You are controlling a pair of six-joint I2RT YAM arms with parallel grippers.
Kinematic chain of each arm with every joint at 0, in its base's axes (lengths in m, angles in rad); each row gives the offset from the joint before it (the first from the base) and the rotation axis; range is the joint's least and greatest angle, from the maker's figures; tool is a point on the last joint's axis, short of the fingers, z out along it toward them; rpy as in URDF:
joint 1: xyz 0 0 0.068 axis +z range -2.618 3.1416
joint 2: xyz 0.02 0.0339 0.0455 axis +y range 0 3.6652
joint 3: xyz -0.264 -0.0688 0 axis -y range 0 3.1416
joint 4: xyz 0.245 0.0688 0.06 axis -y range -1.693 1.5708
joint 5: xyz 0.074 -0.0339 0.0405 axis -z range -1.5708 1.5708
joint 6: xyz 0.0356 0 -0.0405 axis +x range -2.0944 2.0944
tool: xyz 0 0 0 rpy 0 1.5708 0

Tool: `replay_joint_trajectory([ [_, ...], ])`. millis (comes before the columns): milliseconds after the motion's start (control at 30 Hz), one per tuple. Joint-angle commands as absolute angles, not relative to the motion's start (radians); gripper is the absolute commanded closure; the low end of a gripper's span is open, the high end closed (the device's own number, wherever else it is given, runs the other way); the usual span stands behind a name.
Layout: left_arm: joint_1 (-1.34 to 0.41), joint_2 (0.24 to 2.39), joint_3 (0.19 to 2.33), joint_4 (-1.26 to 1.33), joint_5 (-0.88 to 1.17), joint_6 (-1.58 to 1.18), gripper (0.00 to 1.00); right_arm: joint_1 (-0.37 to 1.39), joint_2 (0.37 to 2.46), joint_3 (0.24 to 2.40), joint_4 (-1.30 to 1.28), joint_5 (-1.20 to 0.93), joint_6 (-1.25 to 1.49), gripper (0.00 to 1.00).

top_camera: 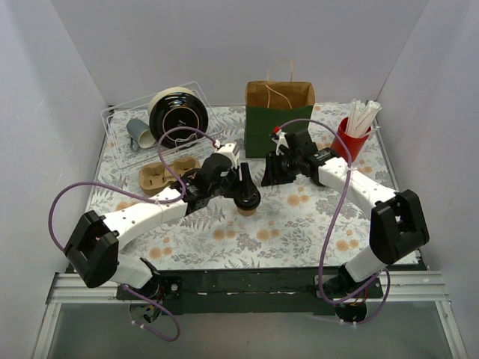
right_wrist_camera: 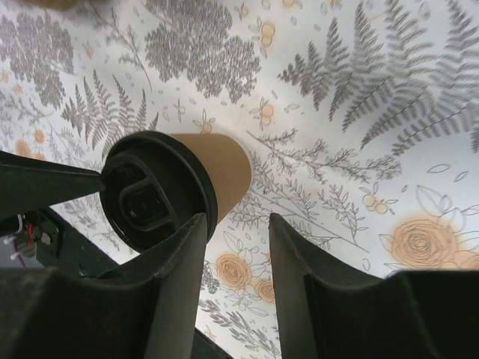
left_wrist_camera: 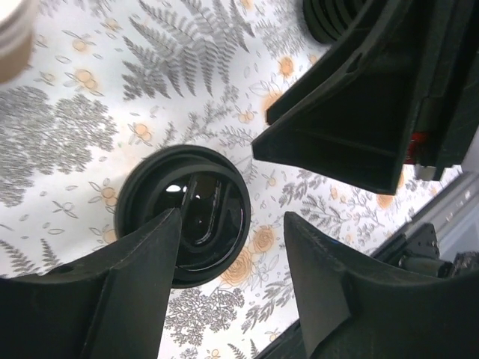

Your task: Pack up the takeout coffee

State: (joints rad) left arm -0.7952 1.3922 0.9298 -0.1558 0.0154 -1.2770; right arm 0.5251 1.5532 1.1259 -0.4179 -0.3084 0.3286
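The takeout coffee point(top_camera: 246, 203), a tan cup with a black sip lid, stands on the floral cloth in the middle. My left gripper point(top_camera: 245, 185) hovers just over it, open. In the left wrist view the lid point(left_wrist_camera: 187, 213) lies partly under the left finger point(left_wrist_camera: 112, 299), mostly outside the gap of my left gripper point(left_wrist_camera: 233, 218). My right gripper point(top_camera: 269, 173) is open and empty, just right of the cup. In the right wrist view the cup point(right_wrist_camera: 179, 187) sits left of my right gripper point(right_wrist_camera: 236, 218). The green-and-brown paper bag point(top_camera: 280, 120) stands open behind.
A clear bin point(top_camera: 120, 146) at the back left holds a black plate point(top_camera: 178, 112) and a grey mug point(top_camera: 138, 133). A cardboard cup carrier point(top_camera: 159, 176) lies in front of it. A red cup of white sticks point(top_camera: 353, 133) stands at the back right.
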Motion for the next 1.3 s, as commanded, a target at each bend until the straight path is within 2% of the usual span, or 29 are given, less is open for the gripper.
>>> replay_joint_trajectory([
  [0,-0.787,1.347,0.989,-0.293,-0.129,-1.236,0.40,0.526,1.496,1.209,-0.480,-0.242,0.336,0.53],
  [133,-0.764,1.295,0.953,-0.302,-0.133,-1.241,0.39,0.538,1.460,1.198,-0.428,-0.319,0.337,0.51],
  [300,-0.700,1.292,0.920,-0.353,-0.118,-1.281,0.42,0.577,1.476,1.193,-0.437,-0.319,0.322,0.46],
  [467,-0.640,1.282,0.862,-0.338,-0.041,-1.313,0.46,0.684,1.473,1.216,-0.443,-0.175,0.327,0.65],
  [567,-0.614,1.279,0.847,-0.334,-0.015,-1.319,0.46,0.739,1.486,1.245,-0.442,-0.083,0.305,0.70],
  [900,-0.584,1.267,0.833,-0.261,0.089,-1.328,0.46,0.828,1.606,1.284,-0.468,-0.006,0.196,0.71],
  [1267,-0.584,1.298,0.758,-0.149,0.201,-1.341,0.49,0.827,1.611,1.171,-0.404,-0.038,0.155,0.78],
])
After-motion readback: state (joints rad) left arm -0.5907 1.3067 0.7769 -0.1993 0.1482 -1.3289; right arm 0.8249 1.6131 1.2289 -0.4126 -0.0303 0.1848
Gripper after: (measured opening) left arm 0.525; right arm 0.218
